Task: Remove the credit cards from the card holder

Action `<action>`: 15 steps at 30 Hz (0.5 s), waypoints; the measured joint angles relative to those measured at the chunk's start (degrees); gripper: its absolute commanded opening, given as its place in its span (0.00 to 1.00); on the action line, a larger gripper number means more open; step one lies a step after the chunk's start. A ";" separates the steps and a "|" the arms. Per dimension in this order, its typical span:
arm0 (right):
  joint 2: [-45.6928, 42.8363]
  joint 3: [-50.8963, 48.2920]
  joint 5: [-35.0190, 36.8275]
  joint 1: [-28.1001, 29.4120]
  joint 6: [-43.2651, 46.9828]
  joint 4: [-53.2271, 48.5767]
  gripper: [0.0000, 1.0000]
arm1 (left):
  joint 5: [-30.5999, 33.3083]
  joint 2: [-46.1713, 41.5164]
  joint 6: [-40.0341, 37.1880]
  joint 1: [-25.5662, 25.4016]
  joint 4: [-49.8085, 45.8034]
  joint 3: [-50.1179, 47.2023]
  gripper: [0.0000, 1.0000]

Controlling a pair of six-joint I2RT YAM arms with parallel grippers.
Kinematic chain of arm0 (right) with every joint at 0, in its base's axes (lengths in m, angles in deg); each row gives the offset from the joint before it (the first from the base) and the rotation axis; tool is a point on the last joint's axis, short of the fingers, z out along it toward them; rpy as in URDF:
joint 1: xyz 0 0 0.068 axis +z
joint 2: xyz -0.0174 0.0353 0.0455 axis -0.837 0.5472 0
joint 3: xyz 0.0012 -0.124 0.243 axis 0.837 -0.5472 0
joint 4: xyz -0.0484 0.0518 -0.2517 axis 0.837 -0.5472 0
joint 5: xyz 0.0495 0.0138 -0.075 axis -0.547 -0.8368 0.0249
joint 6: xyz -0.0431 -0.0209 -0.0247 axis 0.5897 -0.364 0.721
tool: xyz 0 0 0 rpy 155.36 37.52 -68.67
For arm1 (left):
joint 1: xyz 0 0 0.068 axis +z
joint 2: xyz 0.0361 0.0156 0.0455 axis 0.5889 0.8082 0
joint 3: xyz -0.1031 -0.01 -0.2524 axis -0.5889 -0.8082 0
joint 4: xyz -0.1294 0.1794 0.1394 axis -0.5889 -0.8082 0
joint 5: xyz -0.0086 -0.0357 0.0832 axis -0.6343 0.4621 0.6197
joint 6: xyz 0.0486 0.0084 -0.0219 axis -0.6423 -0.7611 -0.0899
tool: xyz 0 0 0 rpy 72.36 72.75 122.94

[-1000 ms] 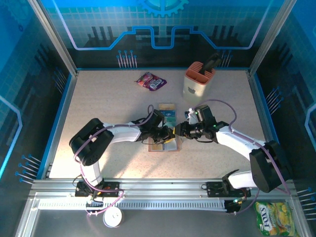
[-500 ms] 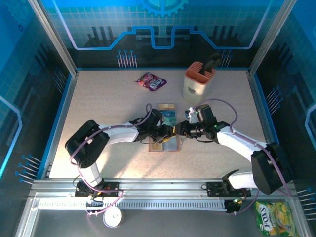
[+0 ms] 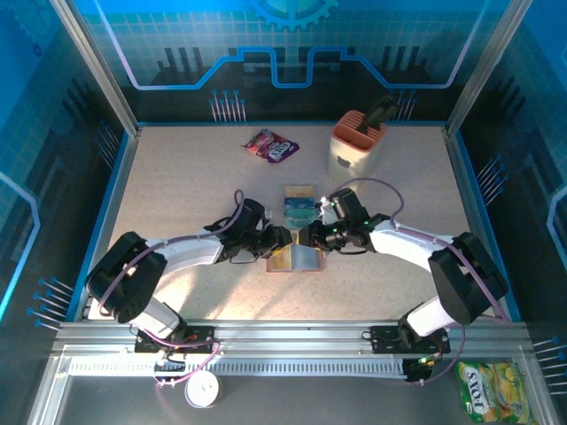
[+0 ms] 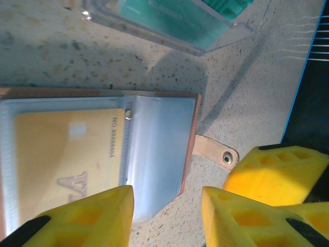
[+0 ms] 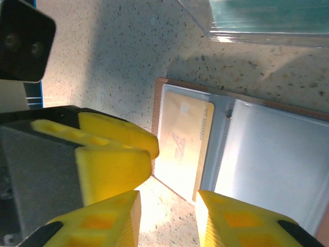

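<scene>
At centre of table (image 3: 177,186), card holder (image 4: 154,139) lies open; left gripper (image 4: 167,195), right gripper (image 5: 168,198) both spread over it

The right gripper (image 5: 167,201), fingers spread, hovers over the unfolded wallet (image 5: 272,154); a yellow card (image 5: 184,144) sits in its clear pocket.

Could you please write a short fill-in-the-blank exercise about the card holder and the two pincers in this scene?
1. The card holder lies ___ on the table.
2. One yellow credit card is tucked ___ it.
3. The left pincer and the right pincer hold ___.
Missing words: open; inside; nothing.
</scene>
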 measured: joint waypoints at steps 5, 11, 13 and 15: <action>4.39 3.21 0.70 3.06 -0.66 0.72 0.34 | 0.24 -4.72 0.04 2.34 -0.46 -4.07 0.37; 7.93 5.29 0.87 5.16 -1.22 1.38 0.34 | 0.39 -6.91 0.09 4.02 -0.90 -6.97 0.28; 8.20 5.29 0.92 5.31 -1.29 1.57 0.34 | 0.39 -6.88 0.09 4.00 -0.87 -7.04 0.25; 8.37 5.29 0.90 5.31 -1.53 1.64 0.34 | 0.35 -6.67 0.09 4.00 -0.85 -7.04 0.21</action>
